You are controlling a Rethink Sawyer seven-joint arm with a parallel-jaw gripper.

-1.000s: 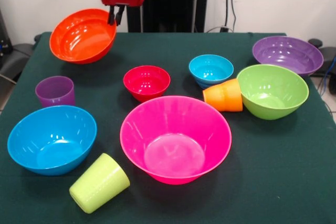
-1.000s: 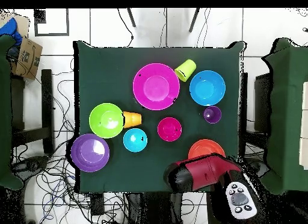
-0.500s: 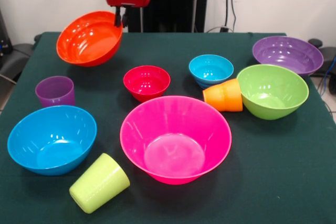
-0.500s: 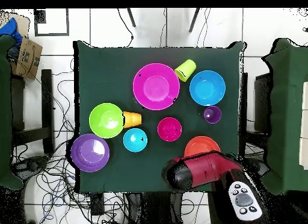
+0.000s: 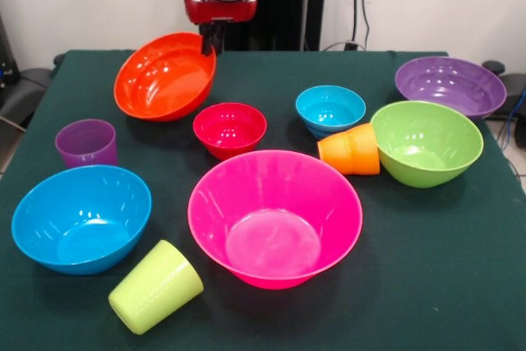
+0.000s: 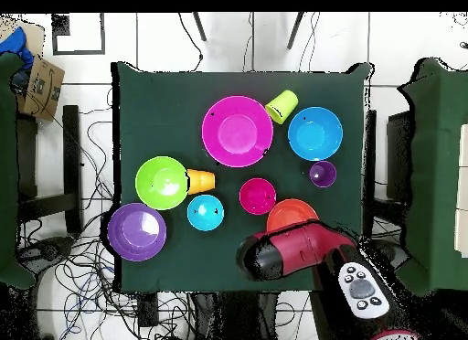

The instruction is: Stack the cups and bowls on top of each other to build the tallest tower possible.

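Orange bowl (image 5: 164, 77) hangs tilted, its rim clamped in my gripper (image 5: 210, 39), just beside the red bowl (image 5: 229, 128). Overhead, the arm (image 6: 297, 250) hides most of it.

The gripper (image 5: 210, 42) clamps the near rim of the orange bowl (image 5: 163, 78), which hangs tilted, seemingly clear of the green table (image 5: 271, 80). Just beside it sits the small red bowl (image 5: 229, 128), with the big pink bowl (image 5: 274, 215) farther from me.
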